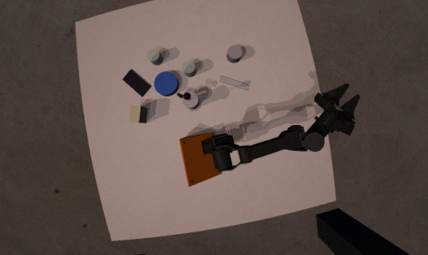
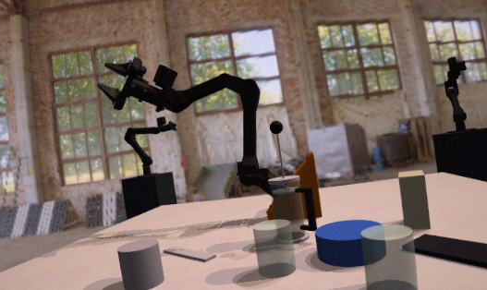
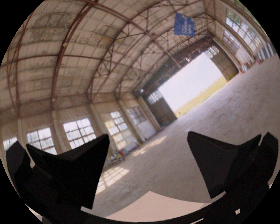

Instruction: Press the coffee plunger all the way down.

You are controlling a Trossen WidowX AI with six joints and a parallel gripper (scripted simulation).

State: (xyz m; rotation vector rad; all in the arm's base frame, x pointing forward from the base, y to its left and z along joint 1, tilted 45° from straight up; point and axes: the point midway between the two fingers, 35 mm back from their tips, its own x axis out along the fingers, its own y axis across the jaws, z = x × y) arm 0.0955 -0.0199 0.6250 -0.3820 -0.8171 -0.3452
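At the right edge of the top view, just past the border of the white table (image 1: 121, 170), the gripper (image 1: 346, 94) is seen spread wide with nothing held between its pointed fingers (image 1: 339, 91). The same wide, bare gap is shown in the wrist view (image 3: 148, 156), where the hall floor and a pale corner of the table are visible beyond the fingers. In the exterior view the gripper (image 2: 110, 79) is carried high in the upper left of the frame, well above the table and well apart from every object on it. The arm (image 1: 271, 145) is traced back from there to its base, which is mounted on an orange plate (image 1: 196, 166) near the middle of the top view. The coffee press (image 1: 192, 99) is found upright at upper centre of the top view, its handle turned to the left; in the exterior view its plunger knob (image 2: 276, 126) is raised on a thin rod above the lid. Just left of the press a blue disc (image 1: 166, 84) is placed, with three cylinders (image 1: 189, 67) ranged toward the top of the frame. A black slab (image 1: 136, 82) and a cream block (image 1: 138, 114) are set at left, and a thin grey bar (image 1: 235, 82) is laid to the right of the press.
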